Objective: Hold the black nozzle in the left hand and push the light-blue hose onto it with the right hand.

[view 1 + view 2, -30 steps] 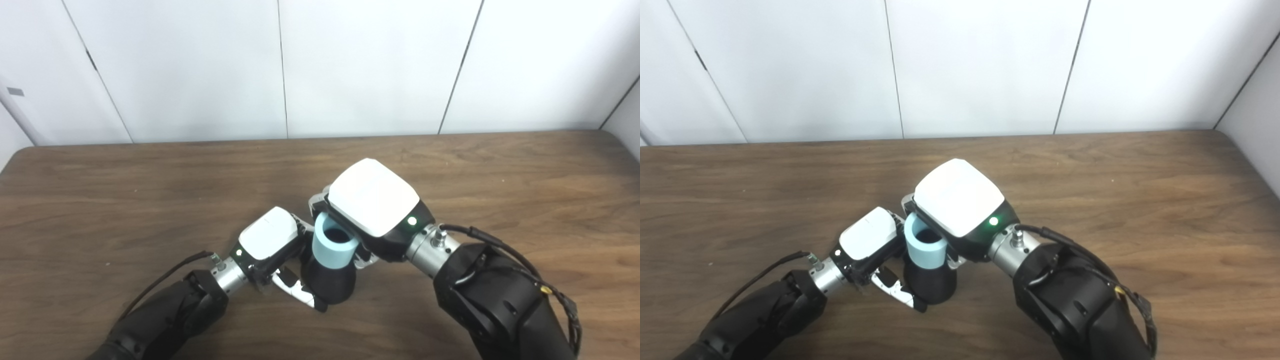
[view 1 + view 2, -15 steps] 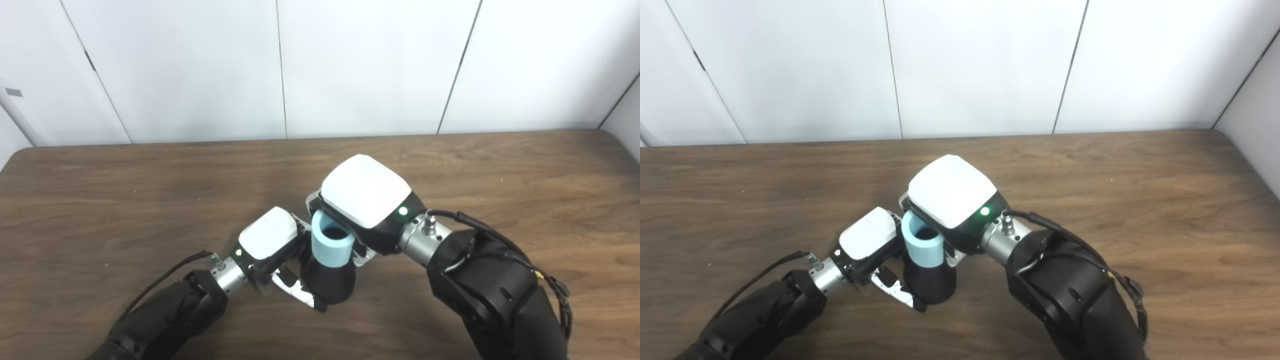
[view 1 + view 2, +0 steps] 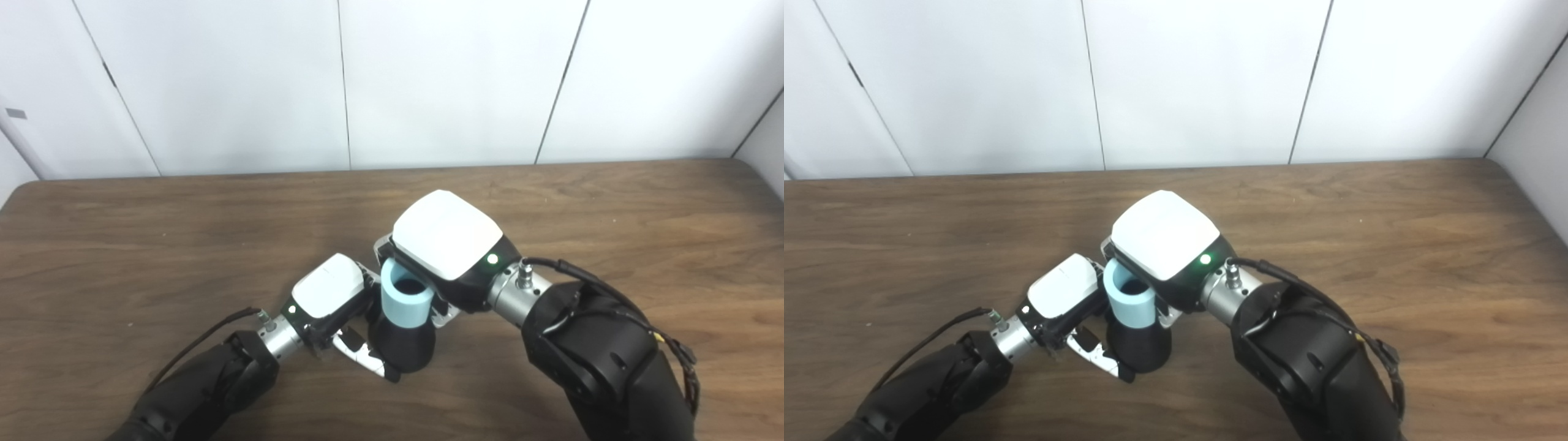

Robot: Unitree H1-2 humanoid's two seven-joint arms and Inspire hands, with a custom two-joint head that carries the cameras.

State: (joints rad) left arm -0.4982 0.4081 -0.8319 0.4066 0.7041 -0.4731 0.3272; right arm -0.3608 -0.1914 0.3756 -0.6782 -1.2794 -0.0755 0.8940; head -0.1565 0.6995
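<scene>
Right hand (image 3: 447, 245) has shifted slightly leftward, fingers clamped on the stiff-looking, light hose (image 3: 405, 303) seated over the nozzle (image 3: 401, 349), whose flared base the left hand (image 3: 327, 297) pinches.

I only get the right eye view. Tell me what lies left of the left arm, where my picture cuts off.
Observer: In the left eye view, well left of the left hand, the table ends in a rounded far-left corner that your frame misses.
Operator: Report anything on the wall over there.
Observer: A small grey tag sits on the slanted wall panel at the far left, outside your frame.
</scene>
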